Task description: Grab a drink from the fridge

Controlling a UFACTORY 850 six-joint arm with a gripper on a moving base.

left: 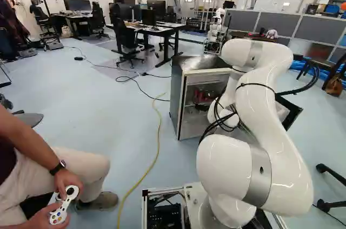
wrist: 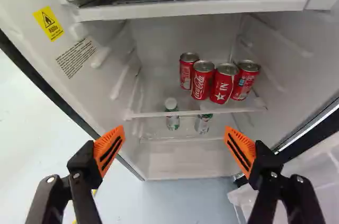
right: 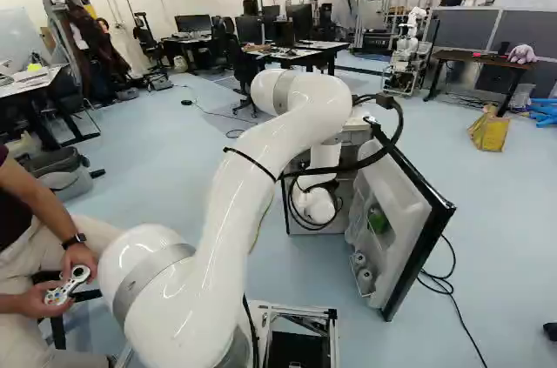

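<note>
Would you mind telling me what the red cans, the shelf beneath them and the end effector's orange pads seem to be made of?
The red cans look like metal, likely aluminium: silvery lids shine above glossy printed sides. The shelf seems smooth, clear glass or plastic: a bottle's cap shows through it. The orange pads are matte and slotted, perhaps rubber or plastic.

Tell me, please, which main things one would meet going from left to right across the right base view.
White game controller, smooth white robot arm, open fridge door with white inner side and black edge, yellow bag, bright blue tubes.
</note>
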